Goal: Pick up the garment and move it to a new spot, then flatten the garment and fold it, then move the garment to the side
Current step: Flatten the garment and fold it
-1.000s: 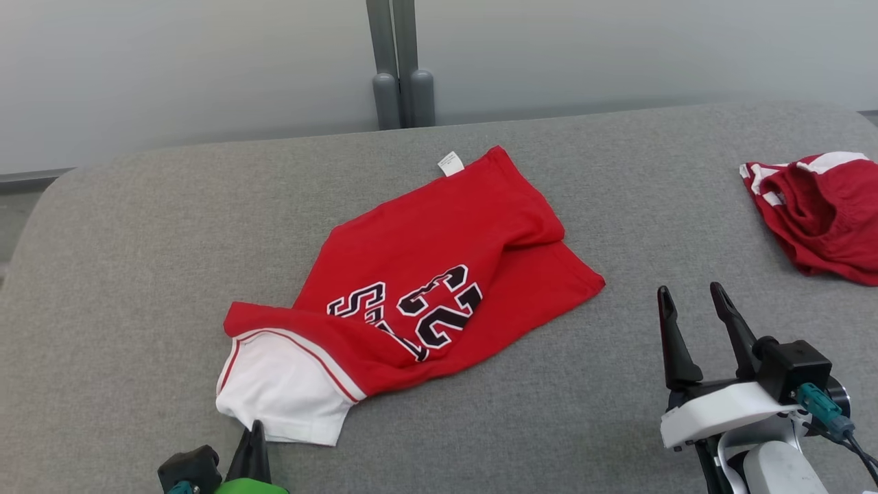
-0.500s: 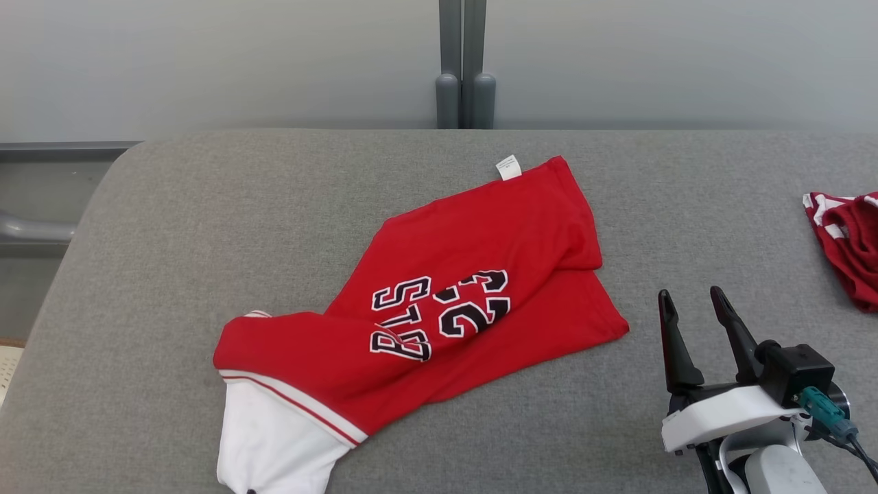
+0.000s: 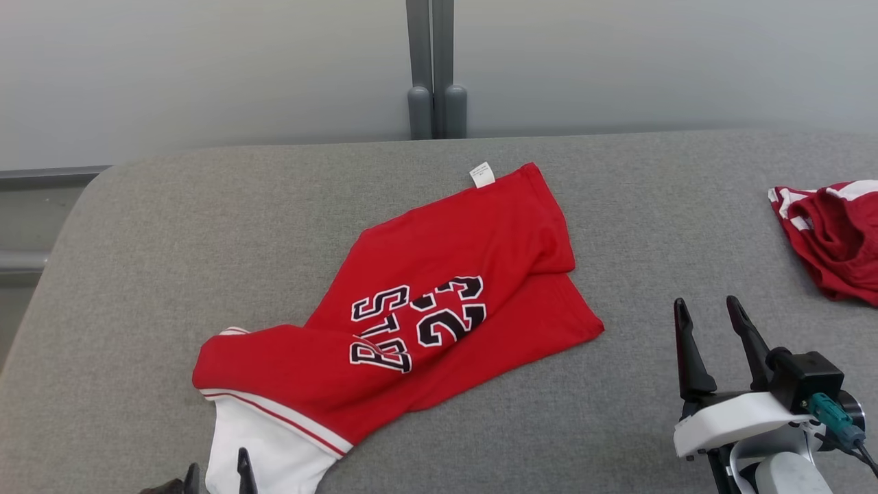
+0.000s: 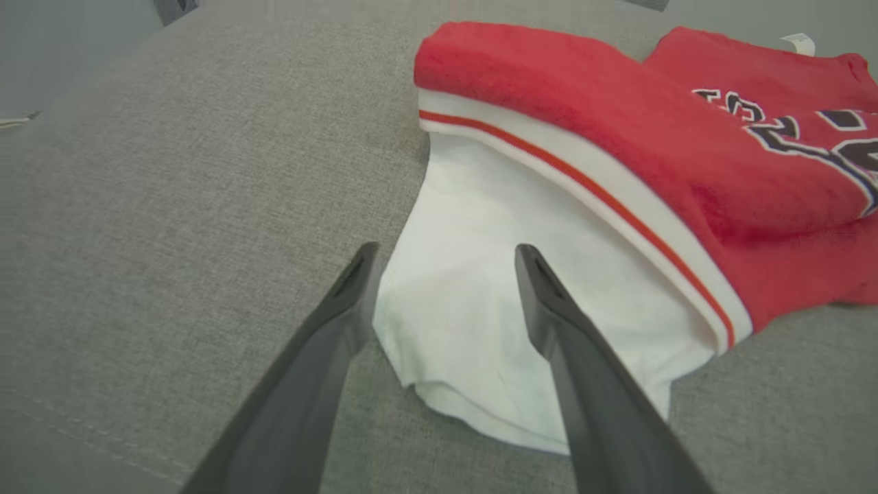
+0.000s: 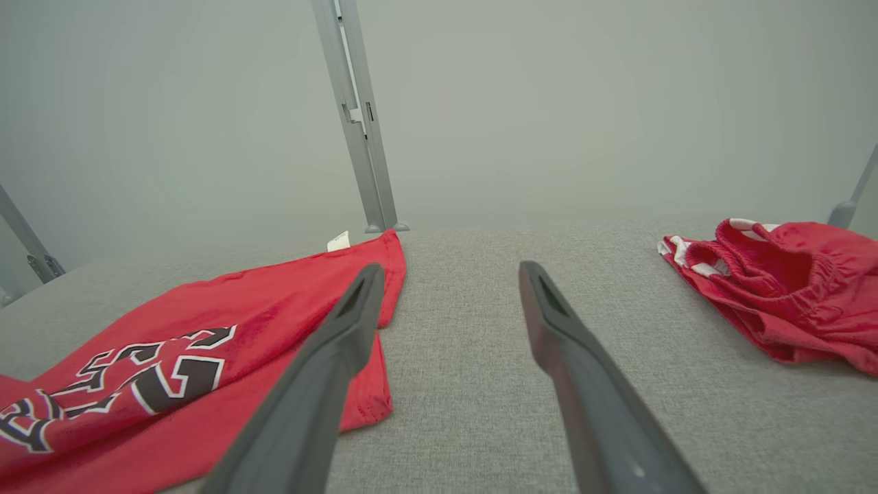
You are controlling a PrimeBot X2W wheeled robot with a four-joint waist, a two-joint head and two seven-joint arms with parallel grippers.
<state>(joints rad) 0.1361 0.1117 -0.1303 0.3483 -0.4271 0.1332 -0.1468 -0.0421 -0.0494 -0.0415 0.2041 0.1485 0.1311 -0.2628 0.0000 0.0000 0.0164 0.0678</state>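
Observation:
The garment (image 3: 439,288) is a red jersey with black and white lettering, lying crumpled across the middle of the grey padded surface (image 3: 137,240). Its white sleeve (image 3: 267,449) points toward me. My left gripper (image 3: 217,471) is open at the bottom edge of the head view, its fingertips at the sleeve's near end. In the left wrist view, the left gripper (image 4: 447,250) stands with its fingers apart over the white sleeve (image 4: 480,274) and grips nothing. My right gripper (image 3: 706,305) is open and empty, to the right of the garment (image 5: 171,343), above bare surface.
A second red garment (image 3: 830,233) with white stripes lies bunched at the surface's right side, also in the right wrist view (image 5: 782,288). Two grey posts (image 3: 432,103) stand behind the far edge. The surface's rounded left edge (image 3: 41,274) drops off beside a rail.
My left gripper was shut at the white sleeve's edge and now stands open, with the sleeve lying free. The sleeve end was drawn toward me, uncovering more lettering. The head camera shifted.

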